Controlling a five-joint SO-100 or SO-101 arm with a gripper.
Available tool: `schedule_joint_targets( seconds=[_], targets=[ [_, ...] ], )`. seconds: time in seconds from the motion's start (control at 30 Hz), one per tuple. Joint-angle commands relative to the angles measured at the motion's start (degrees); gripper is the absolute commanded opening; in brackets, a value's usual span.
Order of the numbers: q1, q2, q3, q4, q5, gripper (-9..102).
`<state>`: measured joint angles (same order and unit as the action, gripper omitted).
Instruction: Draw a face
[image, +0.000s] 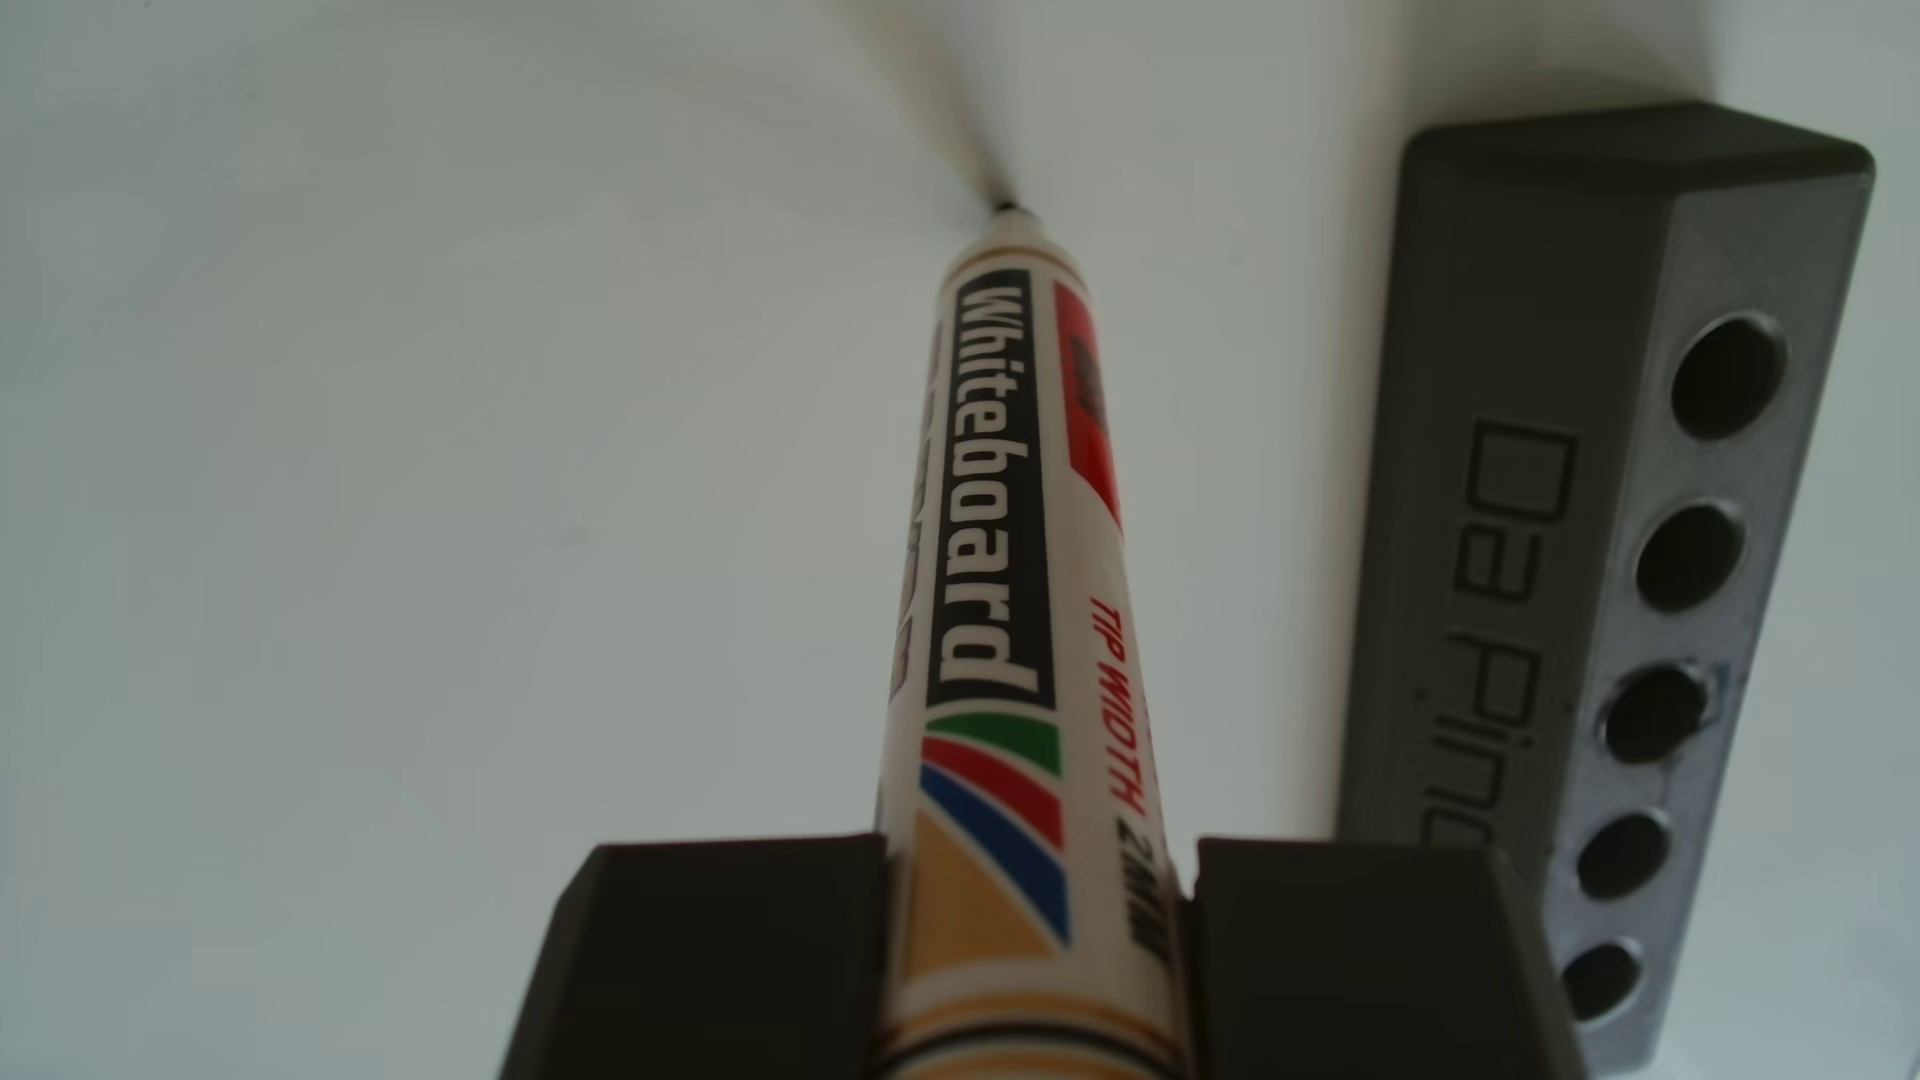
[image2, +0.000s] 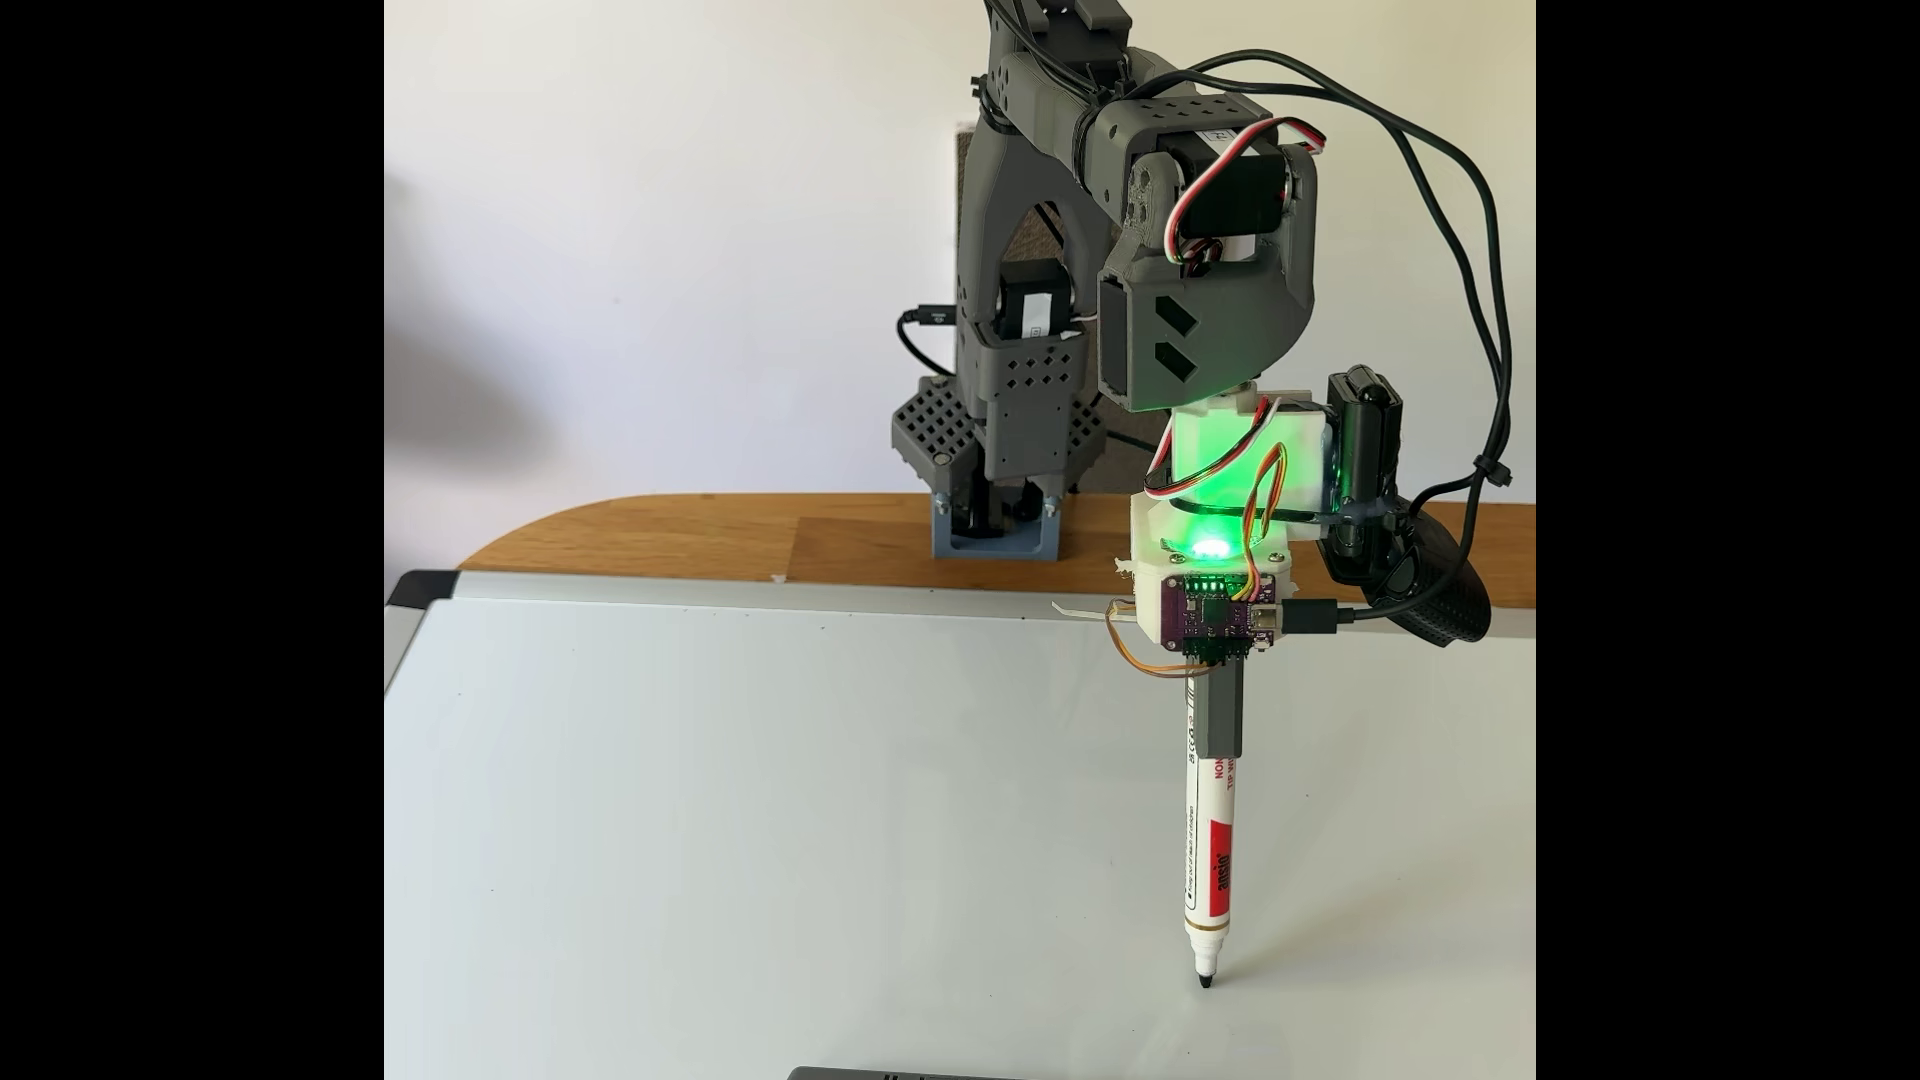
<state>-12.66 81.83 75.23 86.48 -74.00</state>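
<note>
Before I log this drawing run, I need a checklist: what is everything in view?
whiteboard: one, white, grey-framed, lying flat on the table, no strokes visible on it.
marker: one, white barrel, black tip, upright, tip at the board.
grey block: one, row of round holes, "Da Pin..." lettering, lying right of the marker in the other view.
table: one, wooden, behind the board.
arm: one, grey, green light glowing.
gripper: one, dark, clamping the marker.

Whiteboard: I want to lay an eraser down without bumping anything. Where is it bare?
The whiteboard is bare left of the marker, up to its top frame. It is crowded at the near edge where the grey block lies.
</note>
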Motion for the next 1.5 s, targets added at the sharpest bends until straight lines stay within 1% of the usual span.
schedule_joint_targets(
  seconds=[0.0, 0.23, 0.6, 0.67, 0.77, 0.93, 1.07, 1.23, 1.47],
  targets=[
    [0.35, 0.97, -0.18, 3.52, -0.09, -1],
    [0.26, 4.22, 0.26, 7.47, 0.09, -1],
    [-0.09, 12.74, 10.11, 6.94, 0.09, -1],
    [0.18, 13.62, 10.37, 6.77, 0.18, -1],
    [0.88, 14.59, 8.35, 4.04, 0.18, -1],
    [3.96, 15.29, 0.97, 2.37, -0.62, -1],
    [8.35, 15.12, -2.81, 1.58, -2.20, -1],
    [13.62, 15.03, -2.55, 1.93, -5.10, -1],
    [17.40, 11.43, 2.37, 1.14, -5.27, -1]
  ],
)
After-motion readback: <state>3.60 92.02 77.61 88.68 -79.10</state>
